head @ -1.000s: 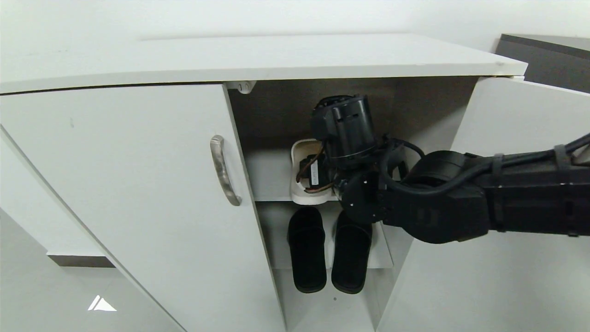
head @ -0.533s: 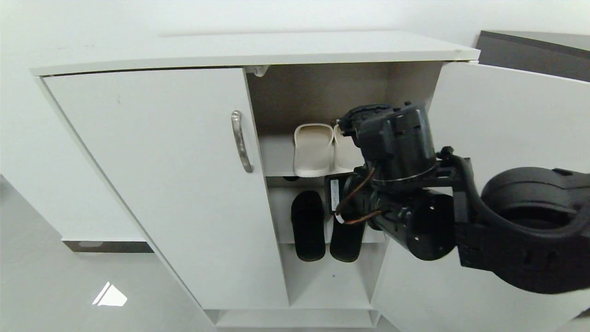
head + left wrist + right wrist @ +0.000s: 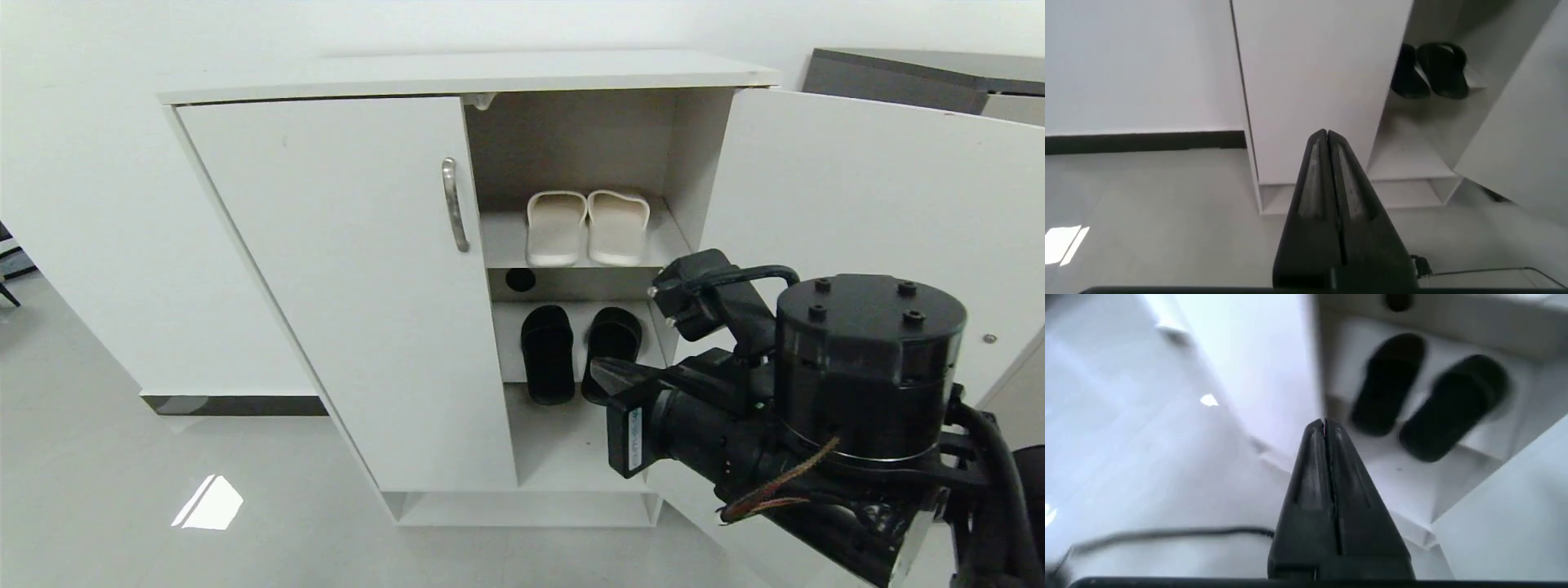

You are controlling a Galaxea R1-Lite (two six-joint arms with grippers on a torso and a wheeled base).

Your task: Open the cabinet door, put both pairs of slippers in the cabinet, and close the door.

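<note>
Cabinet: a white two-door cabinet (image 3: 465, 73) stands on the floor against a white wall.
Left door: the flat white left door (image 3: 351, 278) is closed and carries a curved metal bar handle (image 3: 454, 204) near its inner edge.
Right door: the flat white right door (image 3: 857, 188) is swung wide open, exposing the right half of the interior.
Upper shelf: the white upper shelf (image 3: 506, 237) bears a pair of cream moulded slippers (image 3: 618, 227), side by side and touching, toes toward the back.
Middle shelf: the white middle shelf (image 3: 506, 343) bears a pair of black soft slippers (image 3: 548, 353), side by side with a narrow gap between them; their heels overhang the front edge.
Back panel: a round dark hole (image 3: 520, 280) sits just below the upper shelf.
Right arm: the black right arm (image 3: 865, 367) is in front of the open right door, beside the lower part of the opening.
Right gripper: the right gripper (image 3: 1324, 429) has its fingers pressed together with nothing between them; it is outside the cabinet, apart from the black slippers (image 3: 1454, 404).
Left gripper: the left gripper (image 3: 1327, 139) likewise has its fingers pressed together and empty, above the floor before the closed door.
Surroundings: a glossy grey tiled floor (image 3: 122, 490); a dark grey furniture top (image 3: 898, 77) behind the open door.
</note>
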